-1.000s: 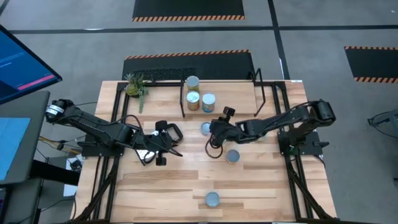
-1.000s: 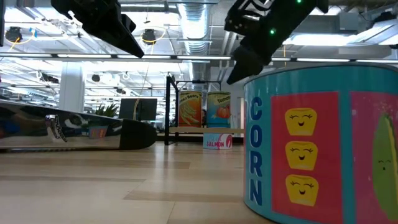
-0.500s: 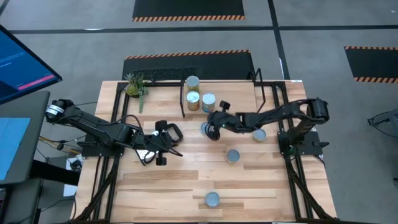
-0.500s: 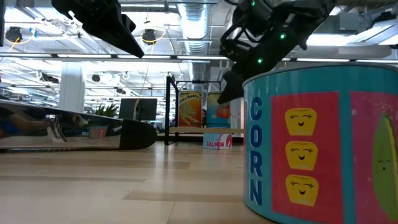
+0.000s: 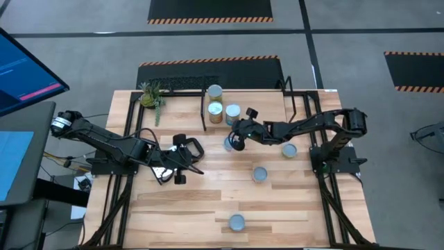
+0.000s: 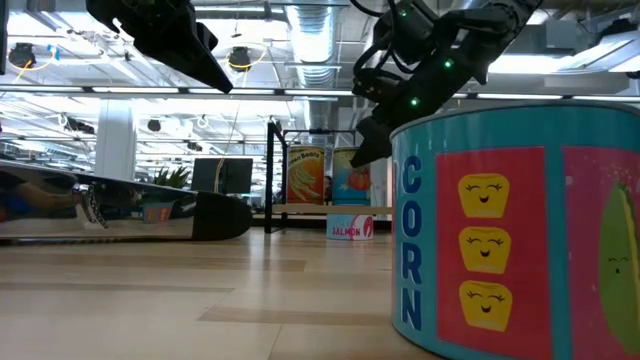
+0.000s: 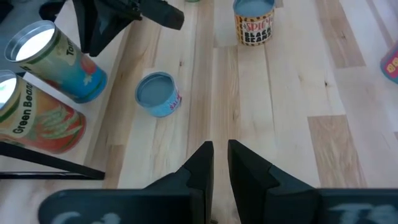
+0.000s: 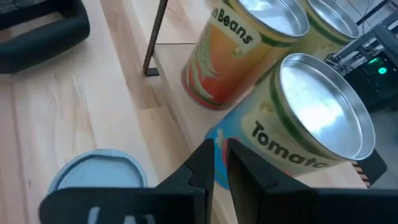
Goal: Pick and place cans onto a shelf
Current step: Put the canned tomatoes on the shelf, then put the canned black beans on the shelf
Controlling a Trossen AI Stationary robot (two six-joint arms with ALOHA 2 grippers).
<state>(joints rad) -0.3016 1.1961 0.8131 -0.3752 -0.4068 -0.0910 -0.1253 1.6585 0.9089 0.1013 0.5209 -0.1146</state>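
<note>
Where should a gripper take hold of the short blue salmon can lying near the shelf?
On its round side wall, coming straight down from above. The salmon can stands upright on the table with its flat lid up, low and squat, so fingers should straddle its width. The right gripper hovers beside it, probably best placed.

Both hands (image 5: 186,160) (image 5: 234,141) nearly closed, empty

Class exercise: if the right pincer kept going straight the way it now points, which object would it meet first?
Most likely the Tomato can: the right pincer aims at its blue side, just ahead. The Green Beans can stands beside it. Depth is hard to judge.
</note>
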